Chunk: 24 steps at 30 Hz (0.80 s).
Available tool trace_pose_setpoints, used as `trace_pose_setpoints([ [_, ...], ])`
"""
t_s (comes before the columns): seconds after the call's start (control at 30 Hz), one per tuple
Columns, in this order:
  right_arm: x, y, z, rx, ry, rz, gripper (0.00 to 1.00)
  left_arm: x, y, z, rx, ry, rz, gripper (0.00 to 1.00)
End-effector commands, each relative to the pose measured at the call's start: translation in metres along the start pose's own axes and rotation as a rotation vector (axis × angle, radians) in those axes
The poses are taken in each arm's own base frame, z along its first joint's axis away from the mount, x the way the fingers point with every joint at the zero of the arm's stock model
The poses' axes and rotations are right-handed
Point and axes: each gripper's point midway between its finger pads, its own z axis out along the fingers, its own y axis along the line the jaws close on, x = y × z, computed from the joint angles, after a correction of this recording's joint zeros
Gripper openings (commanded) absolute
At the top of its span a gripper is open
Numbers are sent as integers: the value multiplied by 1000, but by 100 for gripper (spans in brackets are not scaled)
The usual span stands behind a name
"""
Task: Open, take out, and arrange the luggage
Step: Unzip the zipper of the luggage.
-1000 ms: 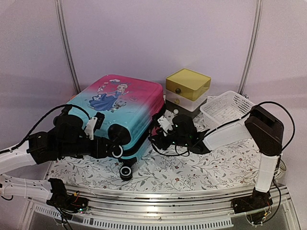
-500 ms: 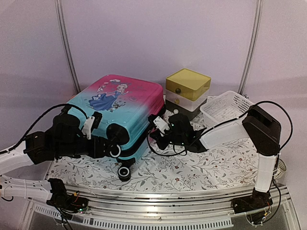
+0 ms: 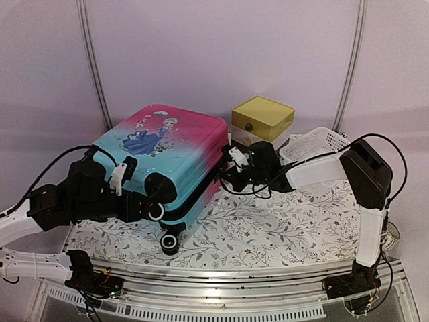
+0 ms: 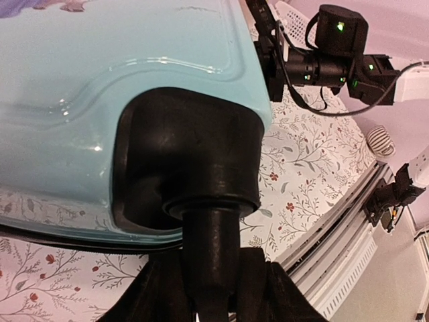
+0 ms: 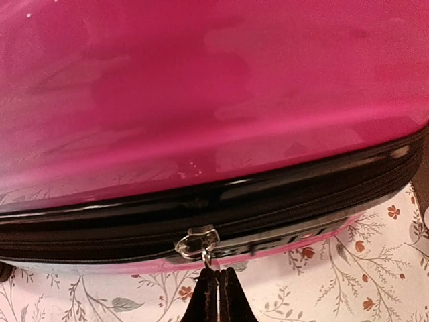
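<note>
Change, right arm: a second ago the right gripper (image 5: 218,294) stood parted. It is now closed and has moved along the side of the luggage toward the back, nearer the yellow box.
Change, luggage: the small hard-shell luggage (image 3: 171,144), turquoise fading to pink with a cartoon girl print, has shifted slightly left along with the left arm.
Right gripper: fingers together, pinching the tab of the silver metal zipper pull (image 5: 196,243) on the black zipper band (image 5: 301,194).
Left gripper: the left gripper (image 4: 213,268) is clamped on a black wheel (image 4: 209,228) at the near turquoise corner.
Luggage position: lying flat, print side up, left of centre on the floral-print surface (image 3: 281,228), pink end toward the back.
Luggage as container: the zipper band is closed along the stretch in view; contents hidden.
Drawer box: the yellow-topped pale drawer box (image 3: 263,119) stands just beyond the luggage's far right corner, drawers pushed in, contents hidden.
Basket: the white plastic mesh basket (image 3: 315,147) sits to the right of the drawer box; its contents cannot be made out.
</note>
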Motion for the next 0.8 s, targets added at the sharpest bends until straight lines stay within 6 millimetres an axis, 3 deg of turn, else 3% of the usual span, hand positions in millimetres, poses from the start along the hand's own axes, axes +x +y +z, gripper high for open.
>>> trace_pose_setpoints([
  [0.0, -22, -48, 1, 40, -33, 133, 2, -18, -7, -21, 24, -56, -18, 25],
  [0.13, -20, -77, 2, 102, -15, 199, 2, -17, -5, -24, 17, -56, -24, 25],
  [0.23, -19, -89, 0, 114, -14, 239, 2, -16, -3, -25, 11, -52, -28, 25],
  [0.57, -23, -65, -8, 1, -7, 223, 2, -15, 14, -28, -74, -68, -67, 30],
  [0.77, -21, -52, -28, 13, -12, 214, 2, -20, 20, -32, -96, -110, -84, 34],
])
